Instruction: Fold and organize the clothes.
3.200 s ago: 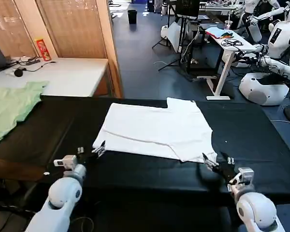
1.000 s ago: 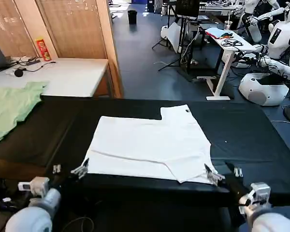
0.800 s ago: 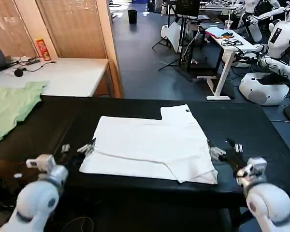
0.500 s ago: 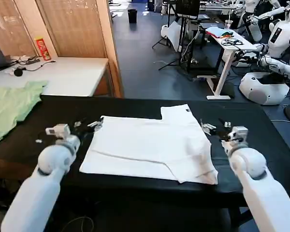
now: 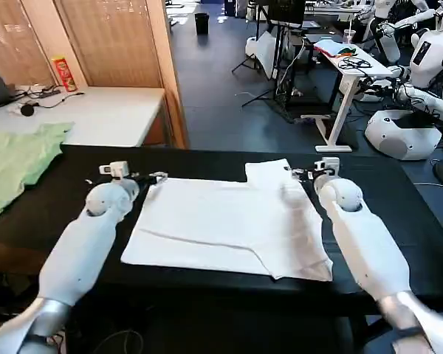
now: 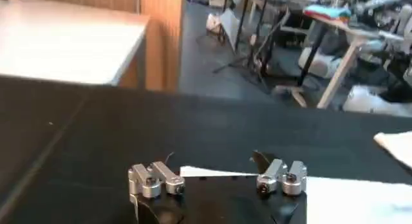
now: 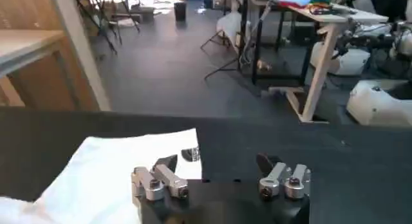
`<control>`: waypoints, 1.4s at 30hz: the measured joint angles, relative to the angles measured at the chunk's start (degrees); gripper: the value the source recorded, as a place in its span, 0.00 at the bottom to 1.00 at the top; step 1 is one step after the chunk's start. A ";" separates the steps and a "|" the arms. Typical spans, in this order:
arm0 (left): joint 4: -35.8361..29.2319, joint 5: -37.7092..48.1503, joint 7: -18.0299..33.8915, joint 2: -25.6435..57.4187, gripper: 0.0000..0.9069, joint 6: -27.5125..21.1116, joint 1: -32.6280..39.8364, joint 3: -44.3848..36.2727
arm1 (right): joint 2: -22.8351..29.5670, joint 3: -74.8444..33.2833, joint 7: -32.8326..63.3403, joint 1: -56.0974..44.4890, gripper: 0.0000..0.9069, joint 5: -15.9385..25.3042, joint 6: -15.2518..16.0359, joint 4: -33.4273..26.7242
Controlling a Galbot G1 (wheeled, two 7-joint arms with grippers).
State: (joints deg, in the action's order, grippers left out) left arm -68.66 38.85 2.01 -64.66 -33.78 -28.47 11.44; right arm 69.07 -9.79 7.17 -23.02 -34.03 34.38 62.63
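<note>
The clothes, one plain white T-shirt, lie spread flat on the black table, with a fold running across the near part. My left gripper hovers open at the shirt's far left corner; in the left wrist view that corner lies between the spread fingers of the left gripper. My right gripper is open at the far right corner by the sleeve. In the right wrist view the right gripper hangs over the shirt's edge and a small dark label. Neither holds cloth.
A pale green garment lies on the table's far left end. Behind it stands a white table with a red can. Across the aisle are a white desk and other robots.
The shirt was drawn toward the near edge and let go. Both grippers then moved from its near corners along the sides to its far corners, staying open.
</note>
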 joint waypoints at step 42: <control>7.10 -5.91 -1.77 -4.75 0.18 0.86 0.54 1.09 | 0.09 -0.77 -5.02 -1.99 0.05 -0.85 -4.76 -1.75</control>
State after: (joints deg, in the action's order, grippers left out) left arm -61.56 32.94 0.24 -69.42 -32.92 -27.94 12.53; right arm 69.16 -10.56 2.15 -25.01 -34.88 29.62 60.87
